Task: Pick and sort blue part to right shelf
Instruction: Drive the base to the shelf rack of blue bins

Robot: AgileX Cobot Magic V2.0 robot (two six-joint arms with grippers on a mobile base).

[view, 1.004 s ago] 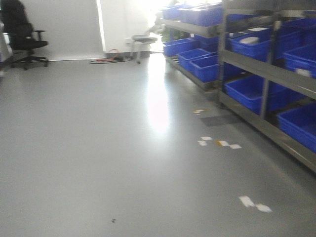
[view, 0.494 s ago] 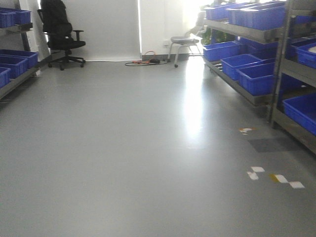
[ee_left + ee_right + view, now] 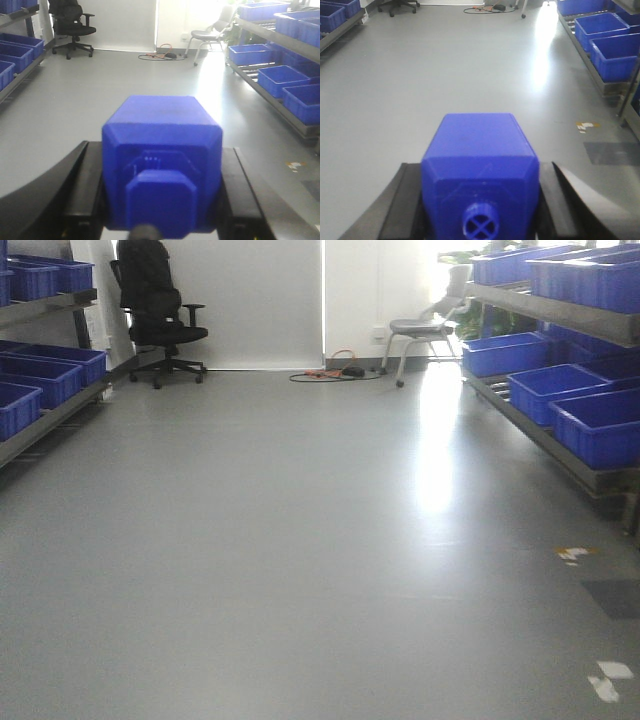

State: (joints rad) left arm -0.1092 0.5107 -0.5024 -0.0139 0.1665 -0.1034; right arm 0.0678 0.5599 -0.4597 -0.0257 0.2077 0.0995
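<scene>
At the bottom of the left wrist view, the left claw (image 3: 162, 200) is seen clamped on the blue part (image 3: 162, 135). Its 2 black fingers (image 3: 85, 190) are pressed against the block's sides, and the low stepped top is turned toward the camera. In the right wrist view, the right claw (image 3: 480, 205) is clamped likewise on a knobbed blue block (image 3: 480, 155), whose round, cross-marked knob is shown only there. Neither claw nor block is caught by the front view, where grey floor (image 3: 300, 540) is shown. The right shelf (image 3: 560, 312) with its blue crates (image 3: 600, 425) is set along the right edge, well apart from the blue part. A black chair (image 3: 155, 310) is placed at the upper left.
</scene>
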